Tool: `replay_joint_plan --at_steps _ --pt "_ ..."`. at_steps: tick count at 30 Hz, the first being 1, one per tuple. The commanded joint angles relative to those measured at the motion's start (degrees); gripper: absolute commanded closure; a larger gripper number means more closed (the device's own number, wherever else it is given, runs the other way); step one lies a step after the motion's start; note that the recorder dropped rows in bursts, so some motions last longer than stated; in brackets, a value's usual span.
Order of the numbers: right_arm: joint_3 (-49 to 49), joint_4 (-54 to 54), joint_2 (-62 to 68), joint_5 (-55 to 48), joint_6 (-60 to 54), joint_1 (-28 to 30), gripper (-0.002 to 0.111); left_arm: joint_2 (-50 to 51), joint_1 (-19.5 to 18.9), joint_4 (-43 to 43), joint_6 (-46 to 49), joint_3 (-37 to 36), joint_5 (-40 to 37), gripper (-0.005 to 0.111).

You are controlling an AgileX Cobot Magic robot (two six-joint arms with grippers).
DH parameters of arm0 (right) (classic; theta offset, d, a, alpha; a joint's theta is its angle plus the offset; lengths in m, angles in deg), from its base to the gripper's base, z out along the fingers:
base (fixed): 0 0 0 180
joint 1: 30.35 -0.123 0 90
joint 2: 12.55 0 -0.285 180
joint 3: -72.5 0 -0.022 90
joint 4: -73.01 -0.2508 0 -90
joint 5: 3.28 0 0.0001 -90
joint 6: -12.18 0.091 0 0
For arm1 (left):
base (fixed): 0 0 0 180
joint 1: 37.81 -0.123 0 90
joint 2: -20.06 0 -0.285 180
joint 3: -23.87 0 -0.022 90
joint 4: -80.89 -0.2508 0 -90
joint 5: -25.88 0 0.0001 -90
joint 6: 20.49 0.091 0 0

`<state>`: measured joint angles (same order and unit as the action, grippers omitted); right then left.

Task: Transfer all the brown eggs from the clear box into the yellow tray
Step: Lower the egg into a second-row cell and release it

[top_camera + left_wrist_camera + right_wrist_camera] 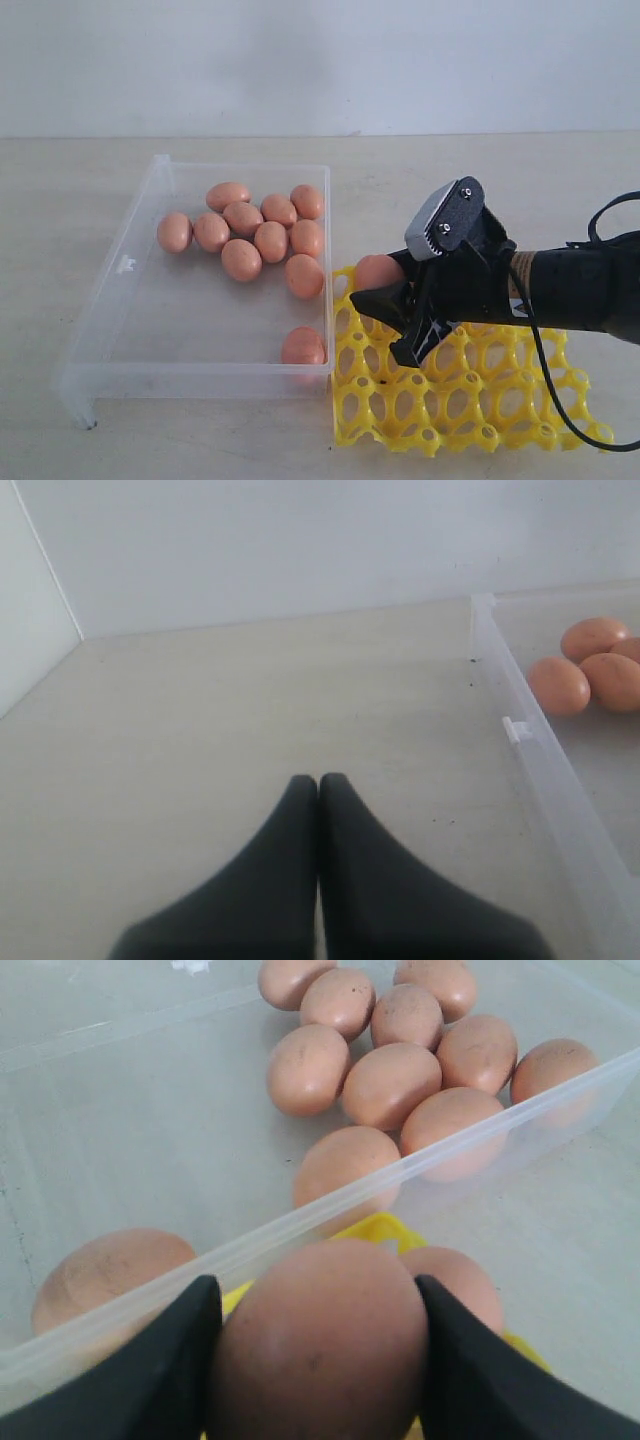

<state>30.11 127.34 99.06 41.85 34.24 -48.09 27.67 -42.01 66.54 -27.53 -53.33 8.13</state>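
My right gripper (315, 1285) is shut on a brown egg (320, 1350), held just above the yellow tray (480, 400) at its corner beside the clear box (200, 372). In the exterior view the held egg shows between the black fingers. Another egg (462, 1278) lies on the tray's corner just past the held one. Several brown eggs (255, 235) lie clustered in the box's far right part, with one alone (303, 347) at its near right wall. My left gripper (319, 778) is shut and empty over bare table outside the box.
The box wall (300, 1225) stands between the held egg and the eggs inside. A small latch tab (514, 729) juts from the box's left wall (540, 770). A black cable (545, 385) hangs from the right arm across the tray. A pale wall backs the table.
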Motion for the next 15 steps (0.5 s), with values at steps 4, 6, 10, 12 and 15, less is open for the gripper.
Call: replay_joint_plan --at_steps 4,6,10,12,15 --pt "-0.24 0.41 -0.18 1.34 3.05 -0.06 0.094 0.17 0.17 -0.10 -0.21 -0.01 0.33 0.111" --pt "-0.24 0.41 -0.18 1.06 3.52 -0.06 0.083 0.17 0.17 -0.10 -0.21 -0.01 0.33 0.111" --pt "-0.24 0.41 -0.18 0.25 3.52 -0.06 0.066 0.17 0.17 -0.10 -0.21 -0.01 0.33 0.111" --pt "-0.24 0.41 -0.18 0.25 3.52 -0.06 0.062 0.17 0.17 -0.10 -0.21 -0.01 0.33 0.111" --pt "-0.24 0.54 -0.18 0.00 3.52 -0.06 0.059 0.17 0.17 -0.10 -0.21 -0.01 0.33 0.111"
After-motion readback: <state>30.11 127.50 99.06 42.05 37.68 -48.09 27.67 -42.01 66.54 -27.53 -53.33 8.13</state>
